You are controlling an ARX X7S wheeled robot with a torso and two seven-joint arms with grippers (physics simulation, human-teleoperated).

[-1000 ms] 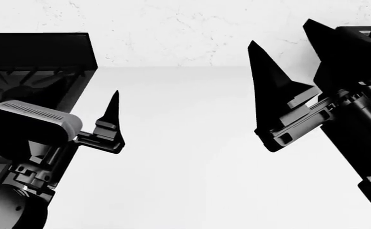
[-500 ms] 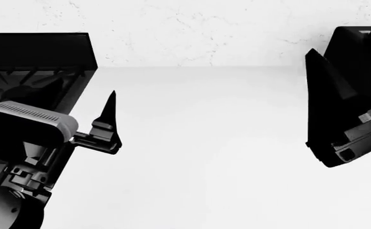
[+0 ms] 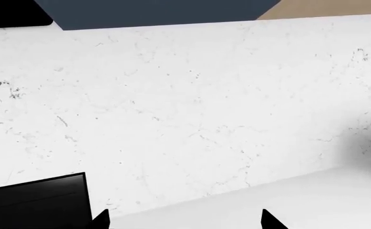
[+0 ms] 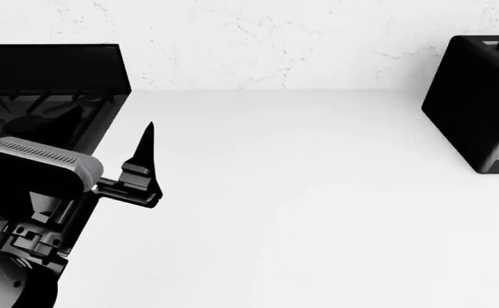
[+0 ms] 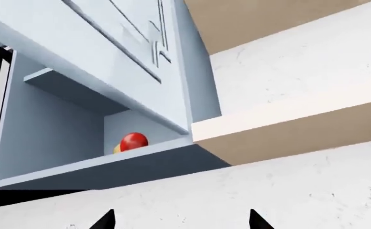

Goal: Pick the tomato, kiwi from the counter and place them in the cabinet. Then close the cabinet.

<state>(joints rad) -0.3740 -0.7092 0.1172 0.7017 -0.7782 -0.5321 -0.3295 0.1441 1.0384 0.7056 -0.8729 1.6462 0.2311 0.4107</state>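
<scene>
Sitting on the open cabinet (image 5: 52, 124) shelf above the right gripper (image 5: 182, 220), whose jaws are standing apart and empty, the tomato (image 5: 134, 141) and a yellowish sliver, probably the kiwi (image 5: 117, 149), are awaiting only door closing.

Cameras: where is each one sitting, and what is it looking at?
Head: on the robot's head, looking down at the counter; the left arm shows.
Left wrist: by the left fingers, facing the wall.
Right wrist: by the right fingers, looking up into the open cabinet holding the tomato.
Head and left wrist share the stove.
</scene>
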